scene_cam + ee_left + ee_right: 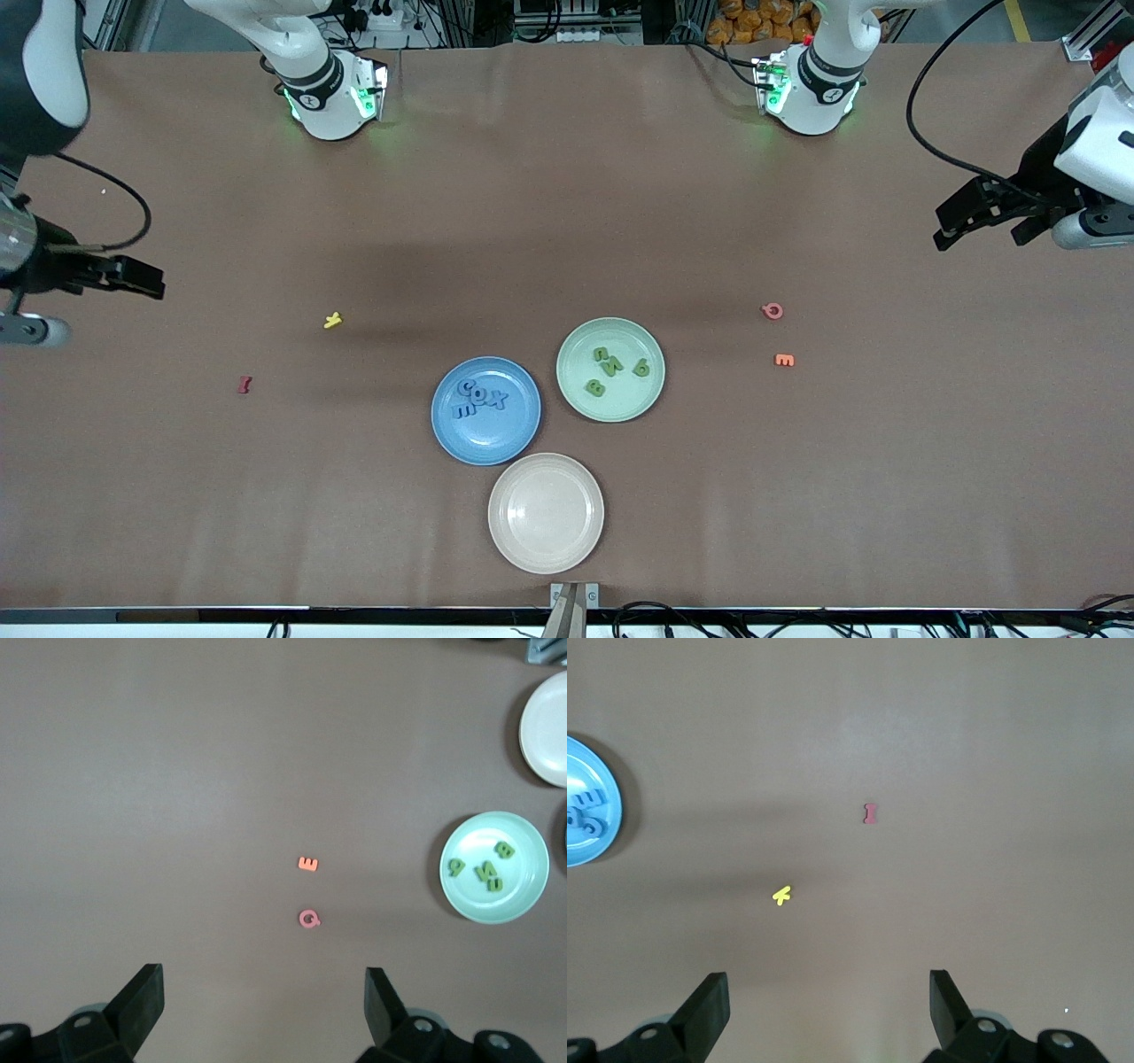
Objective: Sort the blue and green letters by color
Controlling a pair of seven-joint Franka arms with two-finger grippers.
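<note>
Four blue letters were seen lying together in the blue plate, clustered in the part of it farther from the front camera. Four green letters were spread in the green plate, which stood just beside the blue plate, toward the left arm's end of the surface and slightly farther from the front camera. A cream plate was placed nearer to the front camera than both, close against the blue plate's rim, with nothing seen in it.

A pink letter and an orange letter were found on the bare surface toward the left arm's end, apart from the green plate, the orange one nearer to the front camera. A yellow letter and a dark red letter were found toward the right arm's end, well apart from the blue plate, the dark red one nearer to the front camera.

The left gripper was held up over the left arm's end of the surface, its fingers spread wide and nothing between them; the arm was seen waiting. The right gripper was held over the right arm's end of the surface, likewise spread wide and holding nothing, that arm moving.
</note>
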